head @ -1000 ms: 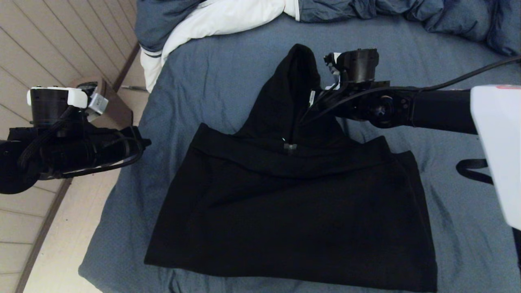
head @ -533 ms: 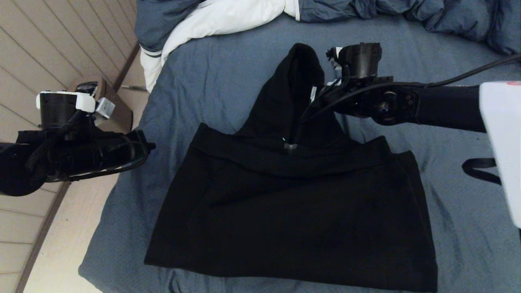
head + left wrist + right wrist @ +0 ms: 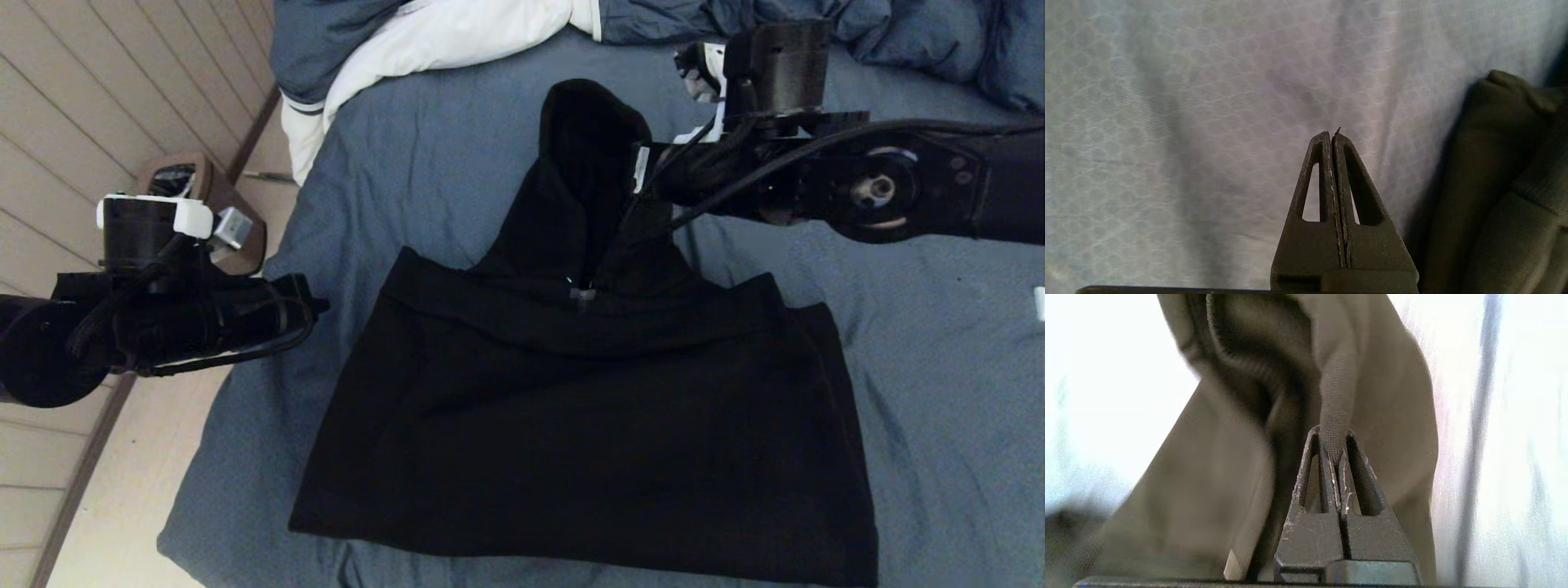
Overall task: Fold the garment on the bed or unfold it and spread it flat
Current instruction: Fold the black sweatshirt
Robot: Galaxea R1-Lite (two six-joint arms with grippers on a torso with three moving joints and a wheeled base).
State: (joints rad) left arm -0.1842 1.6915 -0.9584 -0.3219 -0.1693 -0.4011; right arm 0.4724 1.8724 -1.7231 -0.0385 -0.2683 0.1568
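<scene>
- The garment (image 3: 584, 425) is laid near the middle of the bed (image 3: 408, 163), its sleeves tucked out of sight, its ribbed hem folded up to just below the hood and its hood (image 3: 592, 155) pointed toward the far edge.
- It is judged soft, limp and fairly light; a pinched edge will drag the rest behind it, so hold is best taken at a seam, hem or hood rim.
- A strip of the hood's fabric is seen clamped in the right gripper (image 3: 1336, 451), beside the hood's right side.
- The left gripper (image 3: 1334, 141) is clenched on nothing, held over the bed's left edge, just beside the garment's shoulder.
- A duvet (image 3: 424, 41) is bunched along the far edge.
</scene>
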